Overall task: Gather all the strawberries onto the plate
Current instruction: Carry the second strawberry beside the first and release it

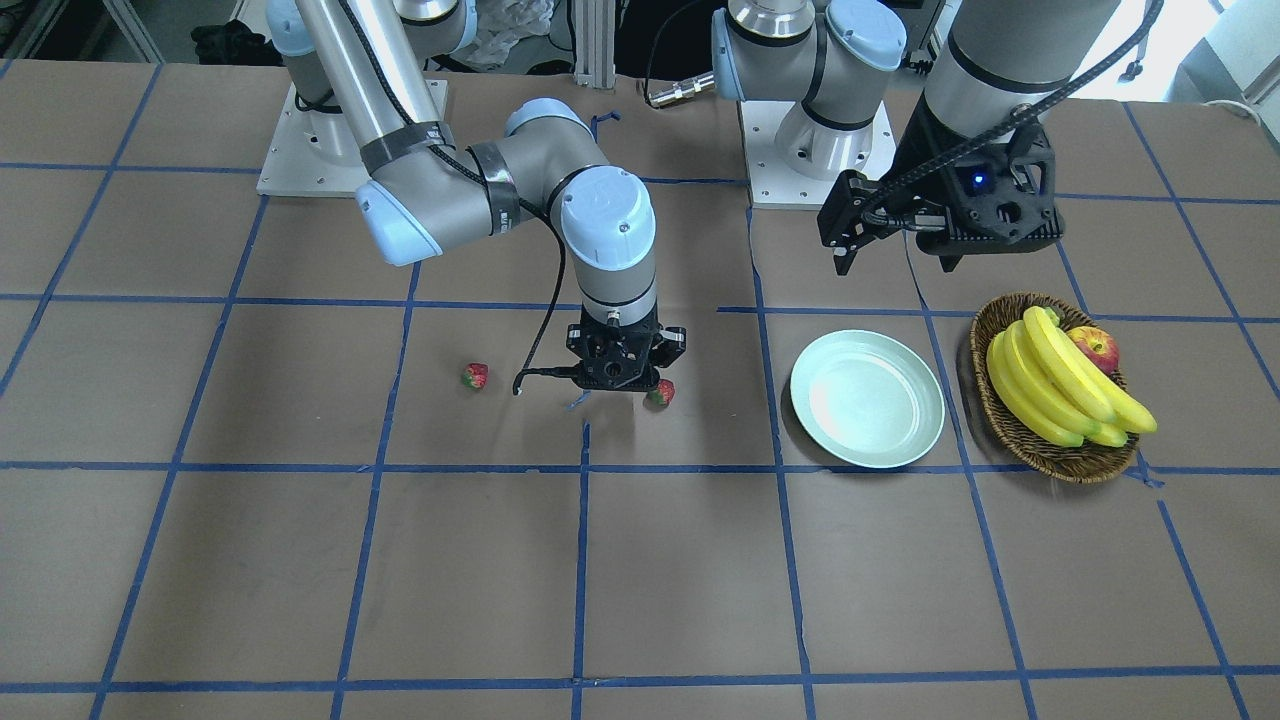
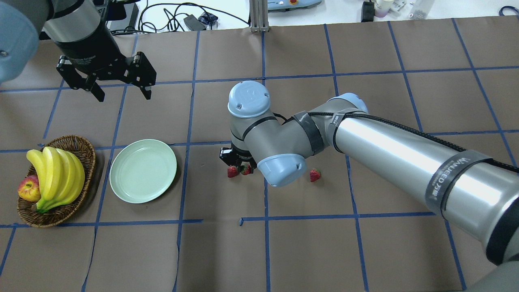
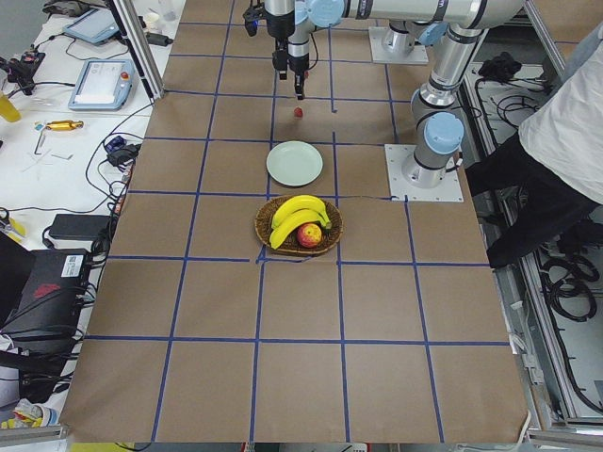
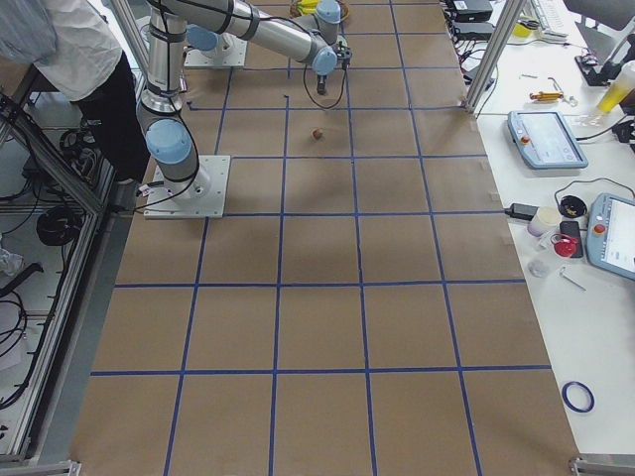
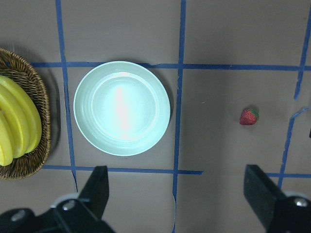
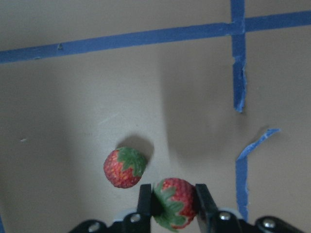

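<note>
My right gripper is shut on a strawberry, low over the brown table. A second strawberry lies on the table just beside it. In the overhead view the gripper sits under the arm's wrist, with the held strawberry and its neighbour below it. A third strawberry lies apart to the right. The pale mint plate is empty, left of them. My left gripper is open and empty, high above the table beyond the plate.
A brown wicker basket with bananas and an apple stands left of the plate. In the front-facing view the basket is right of the plate. Blue tape lines grid the table.
</note>
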Robot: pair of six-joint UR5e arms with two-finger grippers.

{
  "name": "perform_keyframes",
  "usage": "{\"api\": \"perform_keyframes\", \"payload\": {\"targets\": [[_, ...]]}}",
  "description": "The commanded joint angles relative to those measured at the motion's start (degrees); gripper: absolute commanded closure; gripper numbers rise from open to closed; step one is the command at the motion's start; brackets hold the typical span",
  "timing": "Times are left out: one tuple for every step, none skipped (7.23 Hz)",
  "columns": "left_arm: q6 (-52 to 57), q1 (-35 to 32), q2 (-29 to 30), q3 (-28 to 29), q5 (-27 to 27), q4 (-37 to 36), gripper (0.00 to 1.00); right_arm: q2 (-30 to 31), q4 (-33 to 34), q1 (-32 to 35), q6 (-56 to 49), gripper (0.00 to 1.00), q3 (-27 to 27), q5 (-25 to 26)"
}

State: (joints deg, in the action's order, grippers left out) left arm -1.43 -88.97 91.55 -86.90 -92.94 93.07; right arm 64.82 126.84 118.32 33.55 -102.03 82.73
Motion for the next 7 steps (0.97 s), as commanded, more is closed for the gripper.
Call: {"api": "perform_keyframes", "payload": {"targets": [[0.03, 0.11, 0.03, -0.11, -0.4, 0.0, 0.0, -0.4, 0.6, 0.51, 0.2, 0.0, -0.97, -0.11], [0.03, 0.11, 0.03, -0.03, -0.4, 0.0, 0.0, -0.22, 0.52, 0.43, -1.98, 0.0, -1.06, 0.67], [0.03, 0.11, 0.03, -0.11, -0.48, 0.0, 0.0, 0.39, 0.34, -0.01, -7.83, 0.0, -1.07, 1.2], [0.03, 0.11, 0.03, -0.03, -0.49, 0.0, 0.0, 1.61, -0.01, -2.54, -13.37, 0.0, -1.15, 3.99], [0.03, 0.11, 0.03, -0.11, -0.4, 0.0, 0.0, 2.84, -0.97, -6.83, -16.29, 0.0, -1.68, 6.28], [0.03, 0.11, 0.03, -0.11, -0.4, 0.0, 0.0, 4.42, -1.06, -10.61, -22.76, 0.0, -3.51, 6.39], [0.03, 0.11, 0.03, -0.11, -0.4, 0.0, 0.0, 5.65, -0.46, -13.26, -26.74, 0.0, -7.09, 7.35]]}}
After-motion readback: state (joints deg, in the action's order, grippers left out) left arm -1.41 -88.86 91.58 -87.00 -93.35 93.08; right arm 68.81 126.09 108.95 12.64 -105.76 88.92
